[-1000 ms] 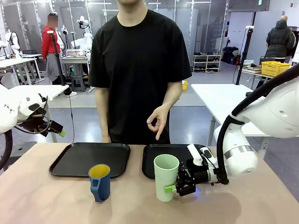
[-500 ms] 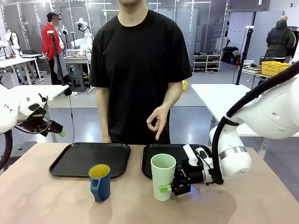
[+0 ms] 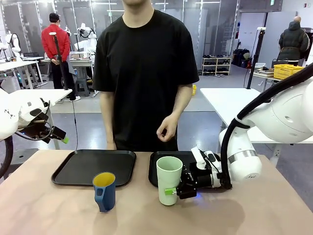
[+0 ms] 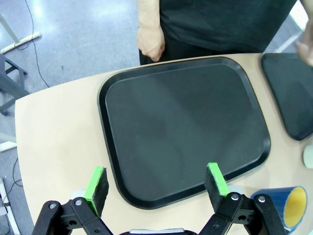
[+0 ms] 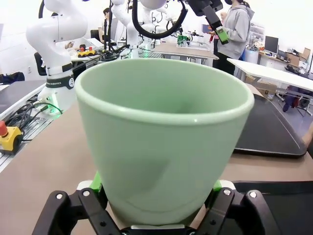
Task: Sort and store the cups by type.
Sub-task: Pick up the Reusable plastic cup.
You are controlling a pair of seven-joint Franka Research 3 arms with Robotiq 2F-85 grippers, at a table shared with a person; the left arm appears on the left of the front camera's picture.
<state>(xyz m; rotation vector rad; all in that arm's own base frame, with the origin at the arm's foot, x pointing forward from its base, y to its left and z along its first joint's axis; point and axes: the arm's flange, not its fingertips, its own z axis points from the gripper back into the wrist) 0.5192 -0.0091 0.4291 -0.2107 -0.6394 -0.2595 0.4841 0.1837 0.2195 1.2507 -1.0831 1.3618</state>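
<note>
On the worktop just in front of the right tray (image 3: 152, 172) stands the mint-green tumbler (image 3: 168, 177), clamped low between the right gripper (image 3: 175, 190) fingers, grasp seemingly made, lift onto a tray judged next; blue mug (image 3: 104, 192) waits near the left tray (image 3: 93, 166); left gripper (image 4: 156, 183) hangs wide open, empty.

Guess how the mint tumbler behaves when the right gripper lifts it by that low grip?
Probably light: the mint tumbler looks empty and thin-walled. May tilt, since the right gripper clamps it near the base and it widens upward. The smooth tapered wall could slide between the green pads.
</note>
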